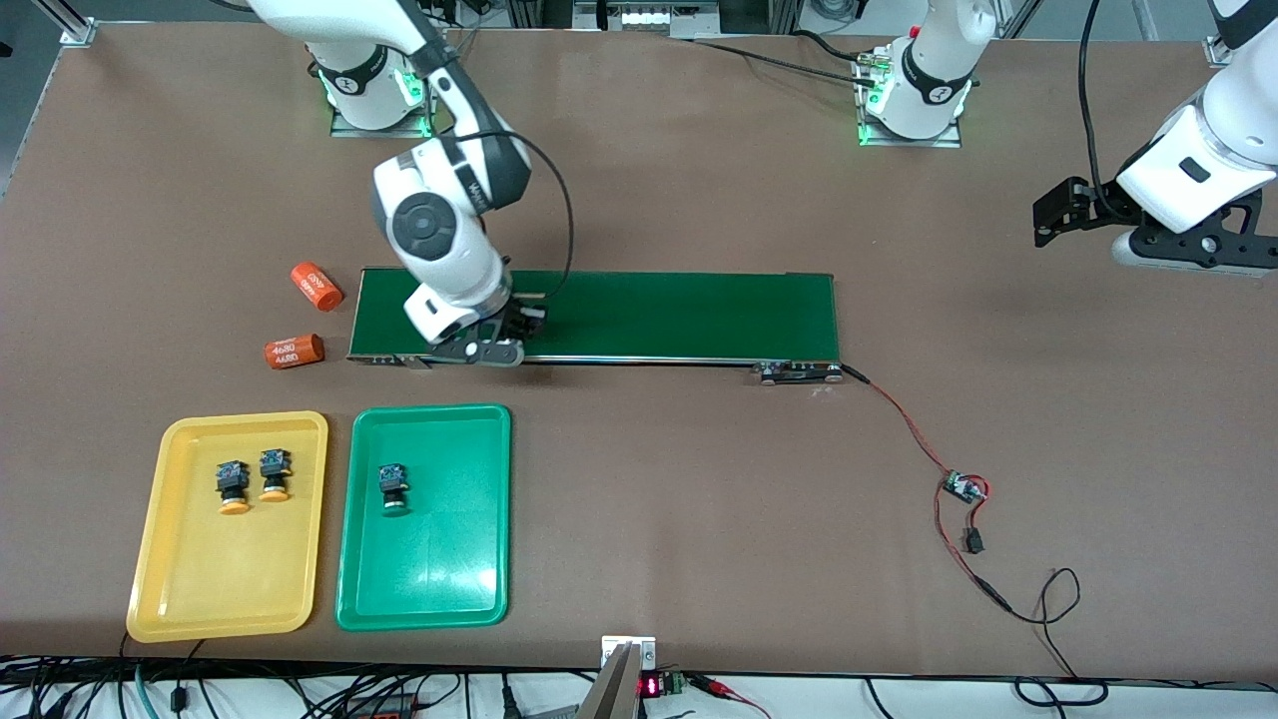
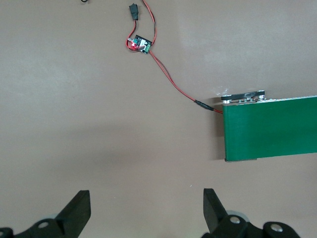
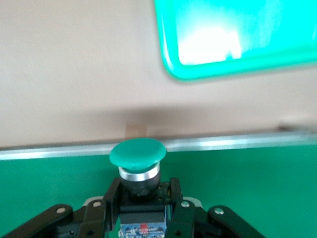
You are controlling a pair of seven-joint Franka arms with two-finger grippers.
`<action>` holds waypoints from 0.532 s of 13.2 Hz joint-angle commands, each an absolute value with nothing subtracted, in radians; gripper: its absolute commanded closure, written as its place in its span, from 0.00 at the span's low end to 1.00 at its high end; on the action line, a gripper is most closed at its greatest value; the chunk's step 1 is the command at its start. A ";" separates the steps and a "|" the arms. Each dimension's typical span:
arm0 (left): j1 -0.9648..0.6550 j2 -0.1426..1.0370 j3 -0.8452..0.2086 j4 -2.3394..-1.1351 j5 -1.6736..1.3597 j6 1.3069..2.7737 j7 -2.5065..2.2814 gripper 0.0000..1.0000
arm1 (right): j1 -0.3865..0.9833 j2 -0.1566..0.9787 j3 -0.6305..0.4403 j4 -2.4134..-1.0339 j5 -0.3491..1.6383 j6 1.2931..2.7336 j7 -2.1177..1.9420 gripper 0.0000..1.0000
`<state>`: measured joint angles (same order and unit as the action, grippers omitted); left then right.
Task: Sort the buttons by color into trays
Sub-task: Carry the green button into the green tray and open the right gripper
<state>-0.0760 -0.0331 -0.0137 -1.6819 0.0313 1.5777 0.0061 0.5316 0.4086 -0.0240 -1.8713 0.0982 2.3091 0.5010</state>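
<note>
Item one: your right gripper (image 1: pixel 499 335) is sitting low over the conveyor belt (image 1: pixel 679 315), at the belt's end toward the right arm's end of the desk (image 1: pixel 699 519). Its jaws are clamping the dark body of a green button (image 3: pixel 137 153), whose round cap is pointing out past the fingertips over the belt's metal edge.

Item two: your left gripper (image 2: pixel 146 210) is waiting in the air over bare desk near the edge at the left arm's end, jaws standing wide apart and holding nothing.

Item three: the yellow tray (image 1: pixel 190 589) is lying near the desk's corner nearest the front camera at the right arm's end. Two yellow-orange buttons (image 1: pixel 253 479) are resting in it side by side, just apart.

Item four: the green tray (image 1: pixel 439 589) is lying just beside the yellow one, toward the left arm's end. One green-capped button (image 1: pixel 393 486) is resting in its half nearer the belt.

Item five: two orange cylinders (image 1: pixel 305 318) are lying on the desk just off the belt's end, between the belt and the desk's edge.
</note>
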 commanded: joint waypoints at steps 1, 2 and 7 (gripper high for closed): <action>-0.081 -0.040 -0.012 -1.671 0.049 1.557 0.020 0.00 | 0.491 0.486 -0.046 -1.737 0.094 2.296 0.367 0.86; -0.081 -0.038 -0.012 -1.671 0.049 1.557 0.020 0.00 | 0.489 0.512 -0.069 -1.702 0.095 2.296 0.315 0.86; -0.081 -0.040 -0.012 -1.671 0.049 1.559 0.020 0.00 | 0.422 0.665 -0.103 -1.514 0.100 2.303 0.143 0.86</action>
